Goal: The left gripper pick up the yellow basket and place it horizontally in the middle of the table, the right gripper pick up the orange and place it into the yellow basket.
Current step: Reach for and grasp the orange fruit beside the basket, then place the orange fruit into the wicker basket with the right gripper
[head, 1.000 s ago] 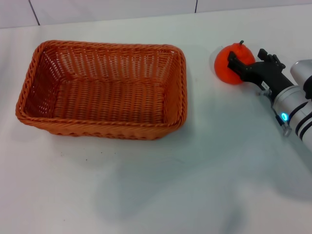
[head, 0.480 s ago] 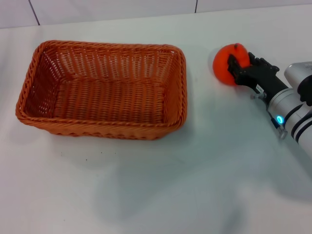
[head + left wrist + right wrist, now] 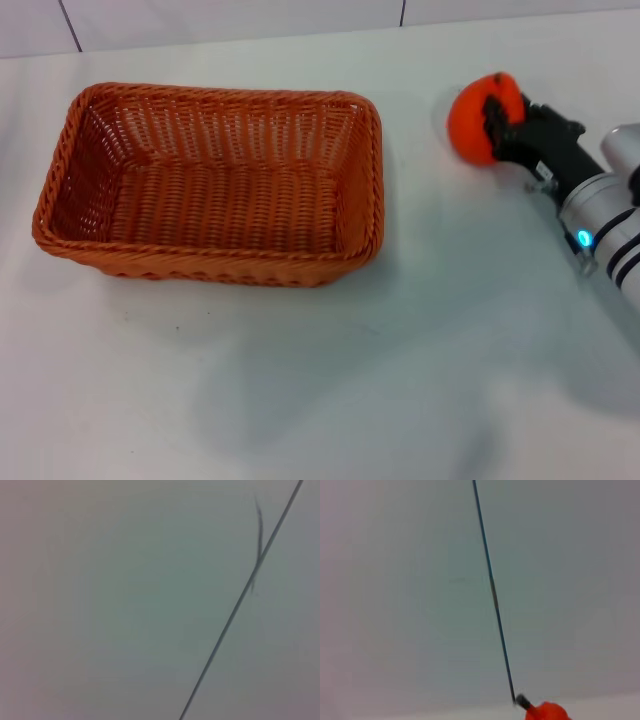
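1. The right gripper (image 3: 497, 118) is clamping the orange (image 3: 474, 120), right of the basket (image 3: 212, 183).
2. The rounded fruit could slip out during transfer.
3. The left gripper is not showing.

Readable text: none in any view.
Yellow basket (image 3: 210, 185): plain woven wicker, no label or tag.
Orange (image 3: 478, 118): no sticker or mark.
Right gripper (image 3: 500, 118): black fingers, small white label, too blurred to read.
Right wrist housing (image 3: 600, 205): dark bands and a small blue light, but no legible characters or numbers.
Table (image 3: 330, 380): bare white surface, no print or signs.
Left wrist view: pale surface with a dark seam line only, nothing written.
Right wrist view: pale surface with a dark seam line and an edge of the orange, nothing written.
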